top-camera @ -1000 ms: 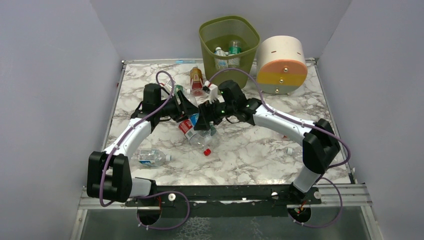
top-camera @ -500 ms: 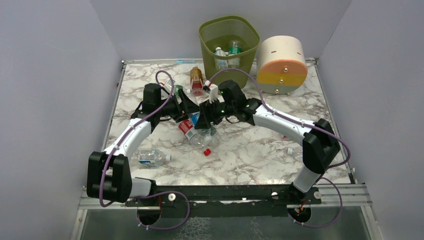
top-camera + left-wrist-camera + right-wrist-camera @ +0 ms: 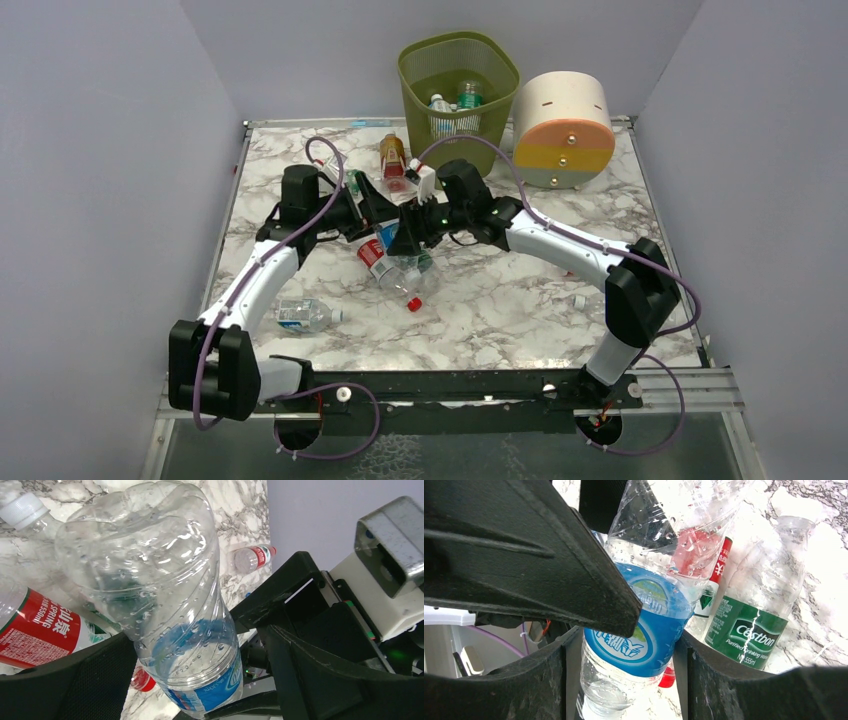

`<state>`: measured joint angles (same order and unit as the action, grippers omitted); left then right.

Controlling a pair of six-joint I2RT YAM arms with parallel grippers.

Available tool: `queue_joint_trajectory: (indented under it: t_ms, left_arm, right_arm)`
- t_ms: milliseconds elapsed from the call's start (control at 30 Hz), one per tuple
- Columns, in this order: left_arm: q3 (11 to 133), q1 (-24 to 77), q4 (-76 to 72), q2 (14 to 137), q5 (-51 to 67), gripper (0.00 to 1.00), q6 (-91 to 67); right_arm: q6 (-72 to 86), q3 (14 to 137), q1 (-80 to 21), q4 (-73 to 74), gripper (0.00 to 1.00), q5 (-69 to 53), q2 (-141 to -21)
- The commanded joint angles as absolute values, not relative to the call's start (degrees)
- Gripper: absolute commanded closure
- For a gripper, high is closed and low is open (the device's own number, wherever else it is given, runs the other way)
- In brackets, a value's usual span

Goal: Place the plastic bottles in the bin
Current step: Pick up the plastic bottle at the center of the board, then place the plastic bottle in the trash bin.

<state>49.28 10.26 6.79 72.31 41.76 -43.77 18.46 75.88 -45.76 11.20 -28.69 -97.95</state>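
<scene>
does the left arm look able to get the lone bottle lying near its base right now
Probably not yet: the left gripper has the blue-label bottle between its fingers. The lone bottle itself lies unobstructed.

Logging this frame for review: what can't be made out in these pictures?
Top external: blue-label bottle mostly hidden under left gripper and right gripper.
Left wrist: unclear whether left gripper actually presses the bottle.
Right wrist: bottle's neck cut off by bottom edge.
Top external: bin's lower contents blurred behind mesh.
</scene>
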Motion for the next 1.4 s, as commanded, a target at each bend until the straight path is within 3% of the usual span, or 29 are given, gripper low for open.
queue_joint_trajectory:
  t_ms: [0, 467, 1100, 1367]
  left_arm:
    - [53.5, 10.5, 8.8, 68.8, 38.4, 0.01, -41.0]
    - [52.2, 10.5, 9.9, 67.9, 35.2, 0.01, -39.6]
    - [57.5, 9.2, 18.9, 54.1, 24.1, 0.01, -37.4]
    - [52.2, 9.2, 21.4, 48.4, 26.3, 0.01, -38.3]
  right_arm:
    - [19.4, 76.9, -46.1, 9.9, 0.38, -26.7, -97.7]
    - [23.7, 77.7, -46.0, 9.3, 0.4, -22.9, -94.9]
    - [22.3, 85.1, -44.4, 18.8, 0.41, -15.1, -96.7]
    - [21.3, 87.0, -42.5, 20.1, 0.41, -15.1, -96.4]
